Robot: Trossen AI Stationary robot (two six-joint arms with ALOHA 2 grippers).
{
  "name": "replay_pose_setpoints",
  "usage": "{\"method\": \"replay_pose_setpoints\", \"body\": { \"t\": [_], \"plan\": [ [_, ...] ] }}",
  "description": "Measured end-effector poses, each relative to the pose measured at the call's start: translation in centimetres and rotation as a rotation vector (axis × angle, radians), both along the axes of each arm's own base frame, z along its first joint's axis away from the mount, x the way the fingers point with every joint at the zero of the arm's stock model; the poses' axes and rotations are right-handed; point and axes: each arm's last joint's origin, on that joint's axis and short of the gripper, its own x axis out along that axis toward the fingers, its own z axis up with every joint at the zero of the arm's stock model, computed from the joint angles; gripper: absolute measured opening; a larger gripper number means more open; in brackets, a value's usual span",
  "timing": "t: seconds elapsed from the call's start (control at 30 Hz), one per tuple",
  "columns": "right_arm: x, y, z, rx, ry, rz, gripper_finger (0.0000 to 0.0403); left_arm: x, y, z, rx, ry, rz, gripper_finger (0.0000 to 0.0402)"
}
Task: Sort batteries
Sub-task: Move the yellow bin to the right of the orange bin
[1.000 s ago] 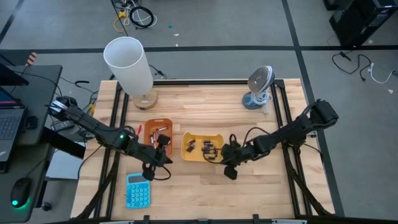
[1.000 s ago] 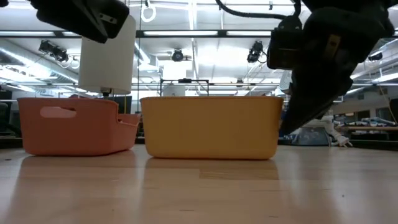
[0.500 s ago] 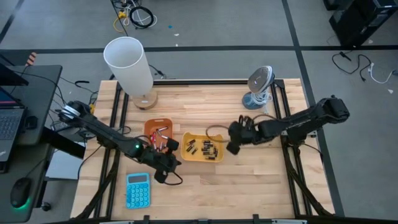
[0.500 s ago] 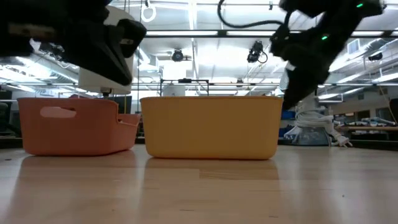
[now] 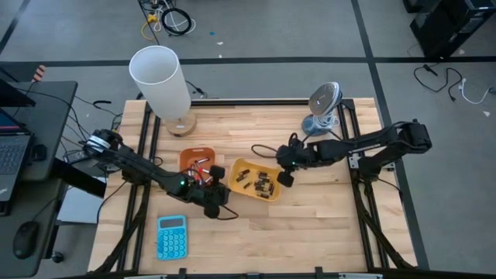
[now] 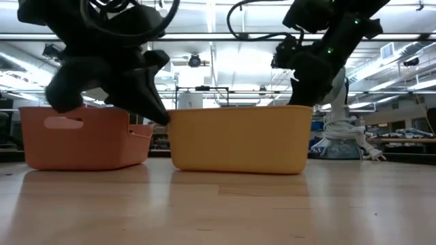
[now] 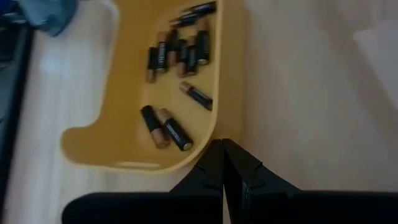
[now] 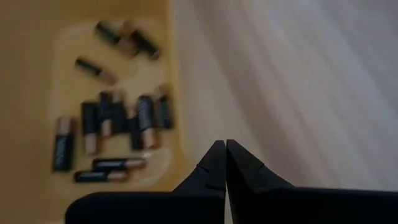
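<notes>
The yellow tray lies askew at the table's middle and holds several dark, copper-ended batteries. The orange tray stands to its left with a few small cells inside. My left gripper is shut, low at the yellow tray's near left corner. My right gripper is shut too, slanting down just outside the tray's right end. My left gripper pushes with its shut fingertips against the outside of the yellow tray's rounded corner wall, slanting down from the table's left. The tray rests flat on the table. My right gripper is close by the tray's right rim; I cannot tell whether it touches.
A tall white cylinder on a wooden foot stands at the far left. A small grey fan is at the far right and a blue calculator at the near left. Bare wood lies to the near right of the trays.
My left gripper has sunk and gone toward the table's right, up to the yellow tray's corner. My right gripper has swung from near the tray toward the far edge, along the tray's right end. The yellow tray has slid a little right and turned askew.
</notes>
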Motion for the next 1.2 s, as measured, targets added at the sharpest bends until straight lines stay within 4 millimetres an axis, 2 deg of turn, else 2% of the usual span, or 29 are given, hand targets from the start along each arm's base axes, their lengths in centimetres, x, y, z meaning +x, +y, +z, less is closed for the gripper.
{"method": "replay_pose_setpoints", "body": {
  "t": [0.27,0.53,0.7,0.83,1.0,1.2],
  "plan": [
    [0.2,2.8,-1.5,0.11,0.055,0.035,0.0,0.3,1.2,0.2,0.089,-0.062,0.162,0.0],
    [-0.3,6.3,-1.4,0.176,0.023,0.0,0.0,-0.2,1.8,0.4,0.107,-0.024,0.174,0.0],
    [-0.6,7.7,-1.4,0.207,0.004,-0.037,0.0,-1.3,1.7,1.9,0.089,-0.032,0.175,0.0],
    [-0.6,8.7,-1.2,0.188,-0.049,-0.054,0.0,-2.5,1.2,4.0,0.056,-0.104,0.138,0.0],
    [-0.8,8.0,-1.3,0.084,-0.066,-0.15,0.0,-4.2,0.5,6.8,0.027,-0.198,0.066,0.0],
    [0.3,5.7,-3.7,0.033,0.031,-0.155,0.0,-6.2,-0.3,9.5,-0.026,-0.309,-0.008,0.0]
  ]
}}
